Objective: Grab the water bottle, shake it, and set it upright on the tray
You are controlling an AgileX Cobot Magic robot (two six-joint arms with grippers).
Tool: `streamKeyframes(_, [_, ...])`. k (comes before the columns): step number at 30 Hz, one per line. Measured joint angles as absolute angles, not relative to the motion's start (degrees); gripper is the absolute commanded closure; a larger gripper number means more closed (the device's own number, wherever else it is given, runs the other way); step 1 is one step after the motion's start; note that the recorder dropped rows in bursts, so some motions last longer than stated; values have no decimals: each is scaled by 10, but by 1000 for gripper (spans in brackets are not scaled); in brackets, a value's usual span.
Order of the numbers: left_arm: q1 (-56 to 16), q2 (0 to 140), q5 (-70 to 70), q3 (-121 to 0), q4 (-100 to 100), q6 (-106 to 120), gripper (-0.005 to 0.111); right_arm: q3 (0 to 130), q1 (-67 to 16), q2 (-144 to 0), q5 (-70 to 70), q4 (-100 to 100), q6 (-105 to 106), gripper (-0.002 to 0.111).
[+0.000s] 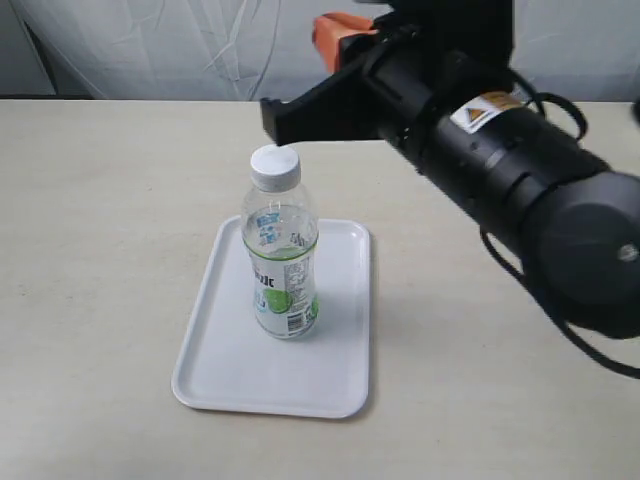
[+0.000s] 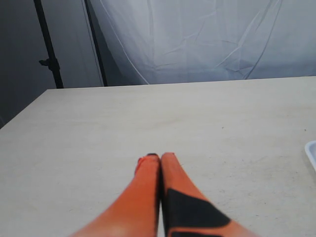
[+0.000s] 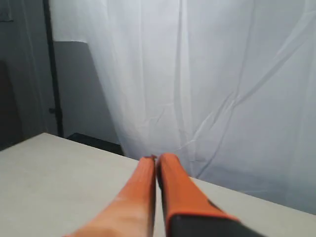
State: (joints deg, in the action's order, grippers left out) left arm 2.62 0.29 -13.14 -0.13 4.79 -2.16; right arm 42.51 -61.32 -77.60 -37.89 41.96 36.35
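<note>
A small clear water bottle (image 1: 283, 255) stands upright near the middle of a flat white tray (image 1: 230, 370), which lies on a pale beige surface (image 1: 100, 200) in the exterior view. The bottle carries a white screw cap (image 1: 274, 165) and a white-and-blue label (image 1: 285, 295) with a green lime picture, and neither hand touches it. The robot's black right arm (image 1: 500, 160) reaches in from the right of that view, raised above the surface. Its dark front end appears just behind and above the cap, with no contact to be seen. In the right wrist view the right hand (image 3: 156, 159) has its two orange fingers pressed together, gripping nothing, and points over the surface toward a creased white backdrop cloth (image 3: 222, 74). In the left wrist view the left hand (image 2: 154, 156) is likewise pressed together and empty, well above bare surface. A sliver of the tray's rim shows at the edge of that picture, well apart from the fingertips. A black stand pole (image 2: 47, 44) rises beyond the surface beside the cloth.
</note>
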Motion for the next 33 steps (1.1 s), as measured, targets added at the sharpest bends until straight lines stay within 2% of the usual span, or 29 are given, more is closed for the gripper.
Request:
streamKeyframes(6, [26, 3, -131, -1, 48, -22, 107, 425, -585, -691, -339, 699, 676, 109])
streamKeyframes(13, [26, 3, -131, -1, 48, -22, 107, 425, -513, -616, -451, 894, 954, 109])
streamKeyframes(23, [26, 3, -131, -1, 48, -22, 107, 425, -500, -573, -676, 944, 992, 109])
streamKeyframes(33, [26, 3, -131, -1, 48, -22, 107, 425, -500, -568, -688, 955, 992, 109])
